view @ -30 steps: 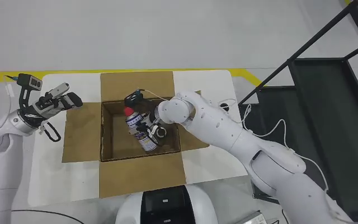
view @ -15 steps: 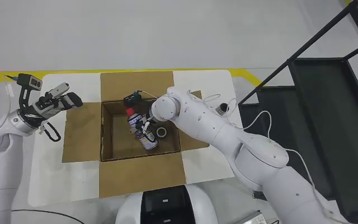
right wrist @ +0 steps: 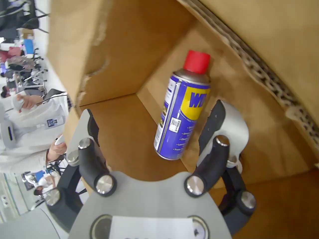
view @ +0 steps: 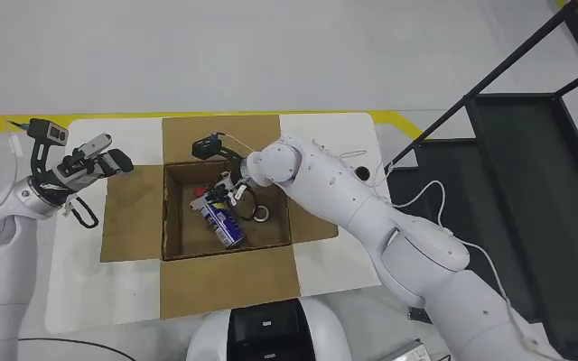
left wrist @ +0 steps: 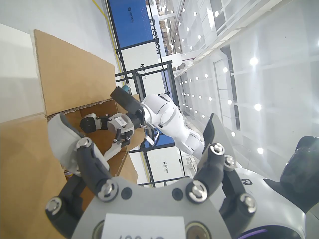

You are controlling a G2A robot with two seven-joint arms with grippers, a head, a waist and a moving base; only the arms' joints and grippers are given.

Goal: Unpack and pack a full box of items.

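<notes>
**White table (view: 90,289), open box (view: 226,275): spray can (right wrist: 184,110) already let go**

Box flaps are folded out flat, which I'd guess is to give both arms clear access from above. Can lies on its side on the box floor, red cap near a wall. Right gripper (right wrist: 153,114) is down inside the box, fingers spread wide. The can sits just past them and nothing is held, so it's likely pulling away after letting go. Left gripper (view: 107,153) hangs over the table beside the box, wide apart and empty, probably parked clear.

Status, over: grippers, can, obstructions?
Left gripper open, beside box. Right gripper open, inside box at spray can. Can lies loose on box floor. Small ring alongside.
</notes>
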